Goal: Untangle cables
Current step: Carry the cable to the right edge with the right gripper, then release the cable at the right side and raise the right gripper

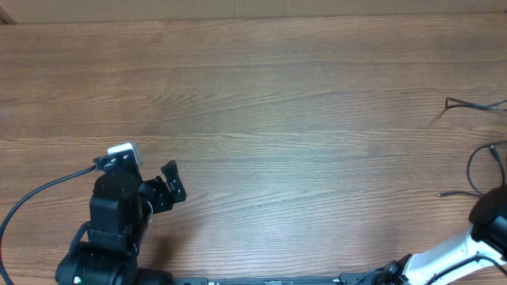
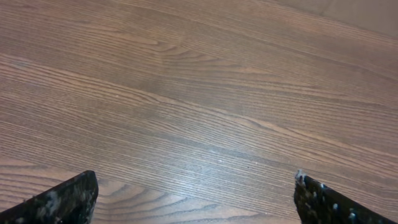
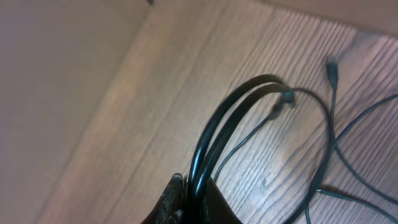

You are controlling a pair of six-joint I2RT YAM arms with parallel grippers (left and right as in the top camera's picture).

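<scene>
I look down on one brown wood-grain desk (image 1: 277, 95); beyond its far edge only a pale strip (image 1: 238, 8) shows. Two arms work here. The left gripper (image 2: 194, 186) hovers near left, jaws wide apart over bare wood. The right gripper (image 3: 189, 202), near right, is clamped on two strands of the cables (image 3: 210, 138), which trail along the desk's right edge; I cannot count them.

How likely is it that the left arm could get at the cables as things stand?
Probably not. The left gripper stands open over the table at the near left, while the cables lie at the far right edge, pinched in the right gripper. Nothing blocks the way; the span looks doubtful.
</scene>
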